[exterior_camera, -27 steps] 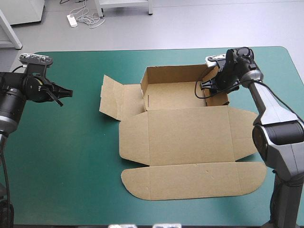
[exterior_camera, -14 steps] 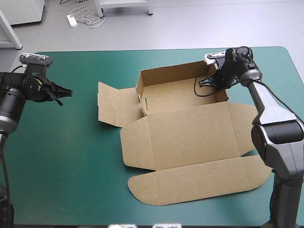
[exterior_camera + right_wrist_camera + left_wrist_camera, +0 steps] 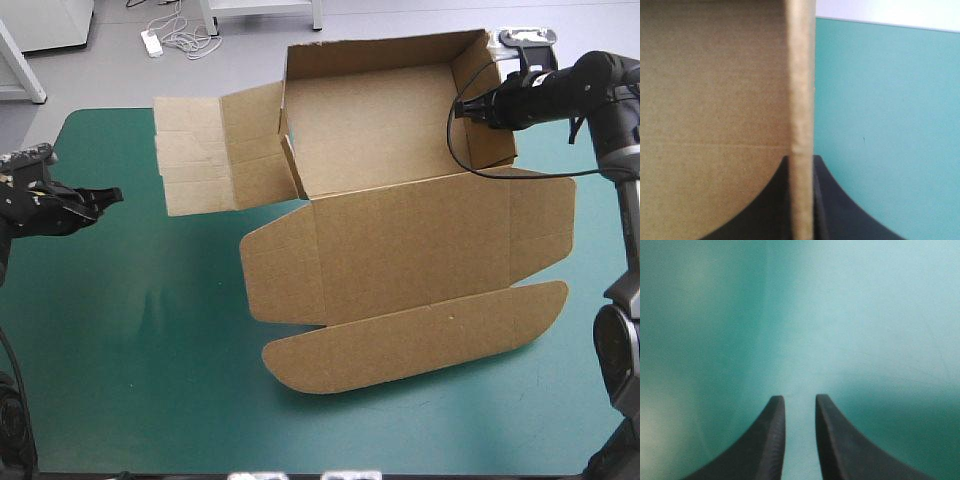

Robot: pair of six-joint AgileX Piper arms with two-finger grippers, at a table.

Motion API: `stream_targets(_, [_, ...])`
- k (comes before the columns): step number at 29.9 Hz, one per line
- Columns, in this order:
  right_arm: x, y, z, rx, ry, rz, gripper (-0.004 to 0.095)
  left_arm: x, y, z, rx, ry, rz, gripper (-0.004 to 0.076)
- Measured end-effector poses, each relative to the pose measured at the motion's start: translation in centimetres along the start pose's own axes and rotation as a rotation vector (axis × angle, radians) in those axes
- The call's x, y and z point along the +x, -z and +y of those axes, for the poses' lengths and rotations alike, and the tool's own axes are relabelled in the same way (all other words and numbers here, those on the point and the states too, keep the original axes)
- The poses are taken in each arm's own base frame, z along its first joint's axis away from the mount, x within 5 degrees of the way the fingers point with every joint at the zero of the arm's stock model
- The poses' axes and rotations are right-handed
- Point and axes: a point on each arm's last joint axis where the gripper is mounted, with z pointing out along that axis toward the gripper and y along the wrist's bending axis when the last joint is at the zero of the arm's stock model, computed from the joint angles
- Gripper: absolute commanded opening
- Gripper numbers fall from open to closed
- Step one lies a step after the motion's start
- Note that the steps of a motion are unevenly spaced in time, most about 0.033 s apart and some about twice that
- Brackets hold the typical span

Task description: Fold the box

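At the table's far right, the right gripper (image 3: 468,108), fingers pinching the side wall (image 3: 801,100), has hoisted the box (image 3: 400,230) from flat to steeply tilted. Its tray end is in the air and its lid hangs low toward the table (image 3: 150,380), probably to reposition it for tucking. The left gripper (image 3: 108,195) has sunk low by the left edge, well apart, its fingers slightly parted and holding nothing.

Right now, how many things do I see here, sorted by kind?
box: 1
end effectors: 2 (left, right)
table: 1
Total: 4
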Motion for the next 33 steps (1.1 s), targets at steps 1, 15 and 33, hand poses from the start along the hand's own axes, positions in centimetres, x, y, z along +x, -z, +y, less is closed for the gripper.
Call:
stream_targets(1, [-0.2,0.9,0.4,-0.008,0.006,-0.022,-0.0013,0.3,-0.9,0.0,0.030,0.013,0.015,0.0158])
stream_targets(15, [0.0,4.2,2.2,-0.083,0.034,-0.039,-0.0013,0.9,-5.5,-5.9,0.769,0.125,0.039,0.0158])
stream_targets(33, [0.5,1.0,0.1,0.030,0.033,0.015,-0.0013,1.3,-2.9,-15.1,1.188,0.043,0.027,0.0340])
